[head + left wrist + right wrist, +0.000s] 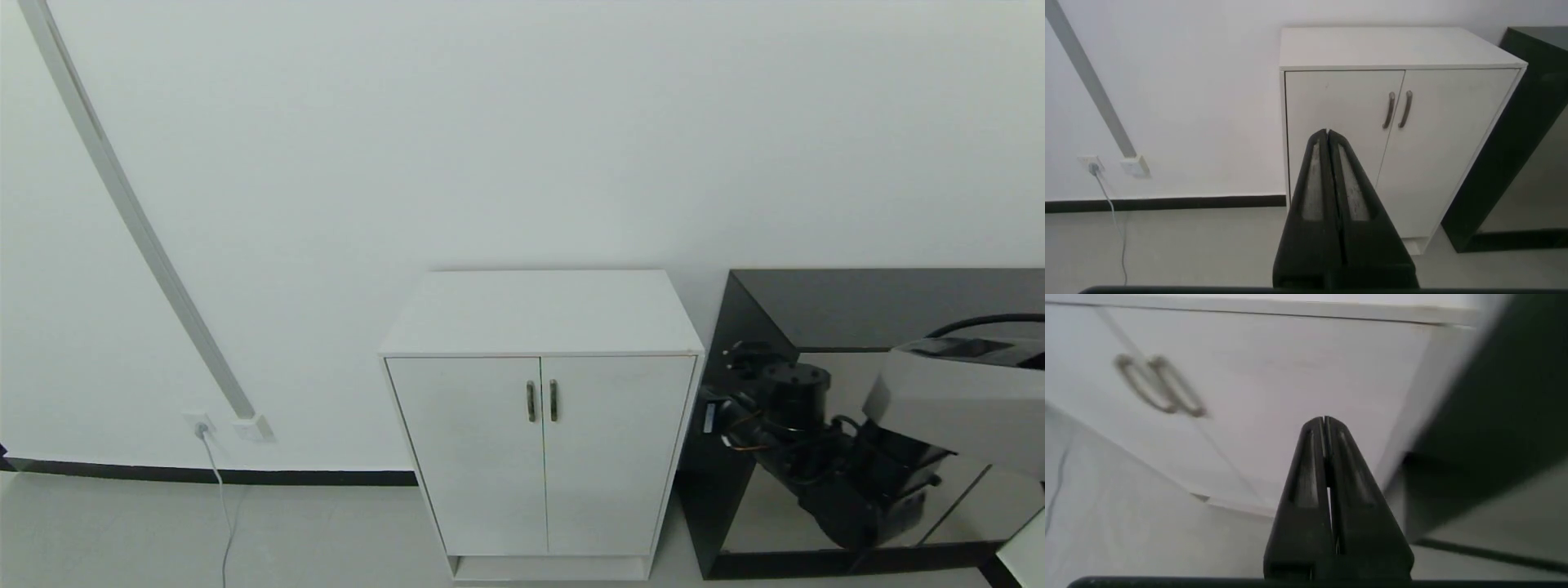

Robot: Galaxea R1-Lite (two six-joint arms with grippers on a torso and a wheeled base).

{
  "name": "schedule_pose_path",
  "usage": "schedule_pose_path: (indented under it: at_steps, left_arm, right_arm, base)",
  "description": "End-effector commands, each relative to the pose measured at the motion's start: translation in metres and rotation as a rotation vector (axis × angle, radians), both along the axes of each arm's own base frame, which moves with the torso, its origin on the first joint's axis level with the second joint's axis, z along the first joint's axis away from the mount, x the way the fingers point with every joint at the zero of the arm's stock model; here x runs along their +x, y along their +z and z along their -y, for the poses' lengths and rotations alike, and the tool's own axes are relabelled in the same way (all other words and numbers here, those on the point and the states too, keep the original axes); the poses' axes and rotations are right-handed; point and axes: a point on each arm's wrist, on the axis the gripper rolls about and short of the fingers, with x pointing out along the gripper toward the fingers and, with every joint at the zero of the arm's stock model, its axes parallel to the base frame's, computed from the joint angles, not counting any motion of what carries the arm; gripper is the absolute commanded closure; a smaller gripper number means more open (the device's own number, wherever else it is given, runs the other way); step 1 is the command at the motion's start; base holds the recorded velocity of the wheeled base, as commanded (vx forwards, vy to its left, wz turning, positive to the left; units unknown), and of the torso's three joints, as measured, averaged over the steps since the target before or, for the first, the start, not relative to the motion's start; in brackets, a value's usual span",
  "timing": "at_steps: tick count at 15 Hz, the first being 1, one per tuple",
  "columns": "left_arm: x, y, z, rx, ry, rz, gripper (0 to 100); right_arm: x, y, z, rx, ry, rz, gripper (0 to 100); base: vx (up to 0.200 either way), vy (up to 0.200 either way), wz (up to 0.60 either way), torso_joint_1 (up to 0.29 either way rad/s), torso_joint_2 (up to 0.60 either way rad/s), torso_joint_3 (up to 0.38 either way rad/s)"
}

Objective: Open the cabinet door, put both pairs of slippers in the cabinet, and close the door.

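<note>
Plain white wall fills most of the head view, w/ pale grey floor below and a black skirting strip where they meet. Low white two-door wooden cabinet stands against the wall at approx 6 o'clock in the head view, a bit right of centre. Both doors are flush and closed: left door, right door. Two slim metal bar handles sit upright side by side at the centre seam, left handle and right handle, near the doors' upper part.

At the cabinet's 3 o'clock, just beside it, is a glossy black box-shaped unit w/ a mirror-like front. At the cabinet's 9 o'clock, well apart on the wall, is a white wall socket w/ a grey cable hanging to the floor, and a small white box next to it. Grey cable trunking runs from that box diagonally up toward 11 o'clock.

Left claw: black fingers pressed together, holding nothing, well back from the cabinet and pointing at its left door.

Right claw: very narrow, just a hairline slit, holding nothing. It sits nearer the cabinet front, aimed at the lower right door, by the edge next to the black unit.
</note>
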Motion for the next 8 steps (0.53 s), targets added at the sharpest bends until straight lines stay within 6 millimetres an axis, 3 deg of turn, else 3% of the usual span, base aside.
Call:
schedule_pose_path:
  at_steps: [1, 3, 4, 8]
  left_arm:
    - [0.000, 0.000, 0.000, 0.000, 0.000, -0.001, 100]
    - [0.000, 0.000, 0.000, 0.000, 0.000, -0.001, 100]
    - [0.000, 0.000, 0.000, 0.000, 0.000, -0.001, 100]
    - [0.000, 0.000, 0.000, 0.000, 0.000, -0.001, 100]
  right_arm:
    - [-0.040, 0.034, 0.064, -0.033, -0.134, 0.074, 100]
    - [-0.057, 0.037, 0.087, -0.060, -0.193, 0.088, 100]
    - [-0.079, 0.040, 0.104, -0.067, -0.237, 0.088, 100]
    - [-0.145, 0.056, 0.132, -0.057, -0.255, 0.062, 100]
  base:
    - [0.000, 0.000, 0.00, 0.000, 0.00, 0.000]
    - [0.000, 0.000, 0.00, 0.000, 0.00, 0.000]
    - [0.000, 0.000, 0.00, 0.000, 0.00, 0.000]
    - [0.000, 0.000, 0.00, 0.000, 0.00, 0.000]
